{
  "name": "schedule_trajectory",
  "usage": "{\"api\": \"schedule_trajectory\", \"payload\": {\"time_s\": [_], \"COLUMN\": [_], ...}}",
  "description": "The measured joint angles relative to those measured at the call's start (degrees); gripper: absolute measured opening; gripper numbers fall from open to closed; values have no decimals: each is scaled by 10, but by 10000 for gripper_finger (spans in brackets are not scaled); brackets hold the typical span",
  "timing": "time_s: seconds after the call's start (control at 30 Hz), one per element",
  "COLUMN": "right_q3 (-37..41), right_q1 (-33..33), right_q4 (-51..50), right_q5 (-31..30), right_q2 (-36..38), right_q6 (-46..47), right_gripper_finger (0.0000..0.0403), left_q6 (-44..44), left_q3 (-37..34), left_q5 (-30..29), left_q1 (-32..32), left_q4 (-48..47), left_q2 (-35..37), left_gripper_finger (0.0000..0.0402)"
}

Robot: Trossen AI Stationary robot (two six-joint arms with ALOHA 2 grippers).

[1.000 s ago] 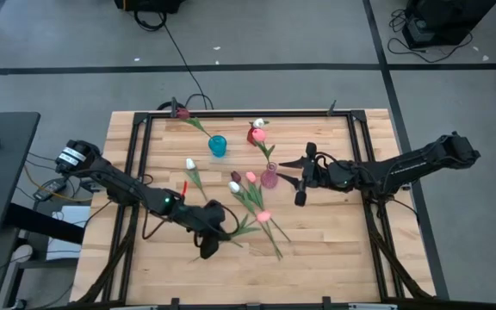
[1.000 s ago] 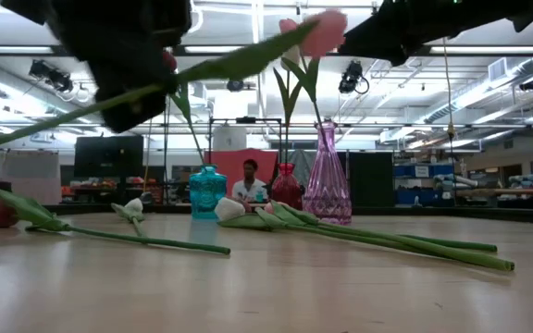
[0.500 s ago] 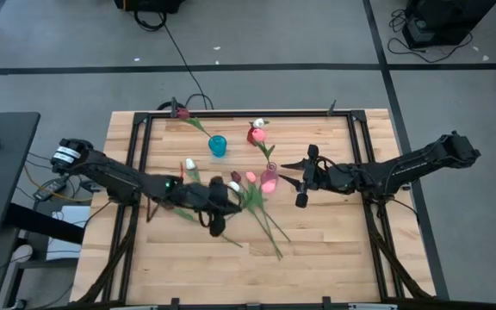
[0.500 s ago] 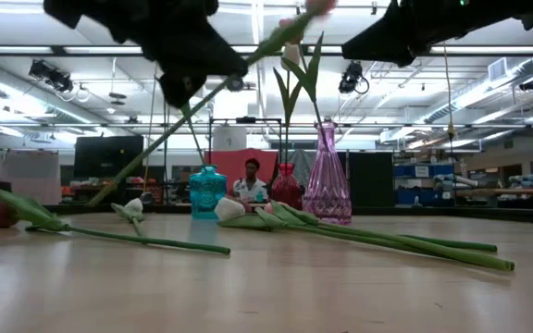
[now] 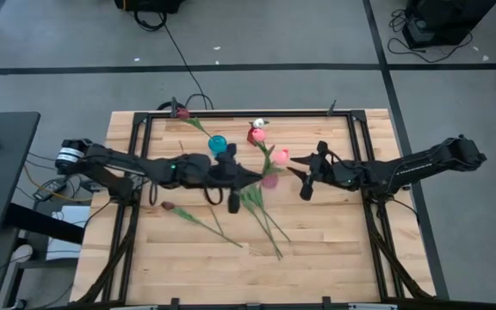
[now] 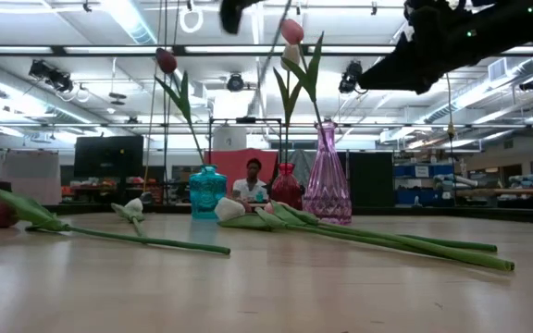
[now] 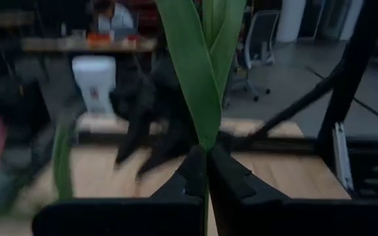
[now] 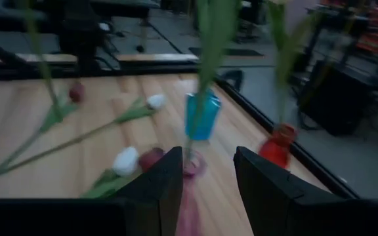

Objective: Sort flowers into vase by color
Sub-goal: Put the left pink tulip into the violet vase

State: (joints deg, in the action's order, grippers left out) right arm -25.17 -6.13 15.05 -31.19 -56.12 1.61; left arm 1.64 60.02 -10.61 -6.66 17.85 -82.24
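My left gripper (image 5: 250, 178) (image 7: 207, 167) is shut on a pink tulip (image 5: 280, 156) and holds it in the air over the table's middle, just left of the pink vase (image 5: 269, 181) (image 6: 327, 176). Another pink tulip stands in that vase. My right gripper (image 5: 293, 170) (image 8: 205, 177) hangs open just right of the vase without touching it. A maroon tulip (image 5: 168, 206) lies flat near the left. More tulips (image 8: 125, 160) lie in front of the pink vase, their stems (image 5: 267, 222) reaching toward the near edge. My left gripper pinches the pink tulip low on its green leaves (image 7: 206, 141), where they close around the stem, between its two fingers. The fingers come in level from the table's left. The flower is lifted clear, head up, and leans toward the pink vase.
A teal vase (image 5: 219, 145) with a maroon tulip (image 5: 182, 112) and a red vase (image 5: 255, 135) stand toward the far edge. Black frame rails (image 5: 140, 164) run along the table's sides. A person (image 6: 251, 180) sits in the room beyond.
My left gripper has risen from the near middle of the table and gone toward the far edge and the pink vase, rolling its wrist. The pink tulip has swung from slanting low to head-up. My right gripper has drawn back slightly toward the right edge and sunk a little.
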Motion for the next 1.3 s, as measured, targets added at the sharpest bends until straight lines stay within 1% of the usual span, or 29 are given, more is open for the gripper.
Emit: {"api": "schedule_trajectory", "payload": {"time_s": [0.13, 0.23, 0.3, 0.4, 0.43, 0.5, 0.57, 0.63, 0.9, 1.03, 1.3], "right_q3": [0, 0, 1, 0, 0, 0, 0, 0, 0, 0, 0], "right_q1": [0, 0, 0, 0, 0, 0, 0, 0, 0, 0, 0], "right_q4": [-62, -102, -111, -117, -110, -118, -113, -120, -115, -116, -113], "right_q5": [-63, -111, -123, -122, -123, -122, -123, -122, -122, -114, -109], "right_q2": [18, 25, 26, 29, 28, 30, 28, 28, 29, 29, 29], "right_q6": [35, 63, 74, 74, 74, 74, 73, 73, 73, 72, 74], "right_gripper_finger": [150, 150, 150, 150, 150, 150, 150, 150, 150, 150, 150], "left_q6": [-80, -123, -138, -139, -134, -130, -128, -129, -117, -117, -90], "left_q3": [50, 70, 76, 82, 80, 80, 79, 83, 82, 82, 82], "left_q5": [-2, -3, -3, 1, 4, 14, 17, 23, 23, 23, -2], "left_q1": [1, 9, 19, 41, 48, 63, 72, 79, 94, 93, 88], "left_q4": [44, 75, 102, 148, 146, 179, 180, 209, 213, 192, 161], "left_q2": [-45, -74, -87, -112, -116, -136, -142, -155, -171, -175, -174], "left_gripper_finger": [12, 12, 12, 12, 12, 12, 12, 12, 12, 12, 12]}}
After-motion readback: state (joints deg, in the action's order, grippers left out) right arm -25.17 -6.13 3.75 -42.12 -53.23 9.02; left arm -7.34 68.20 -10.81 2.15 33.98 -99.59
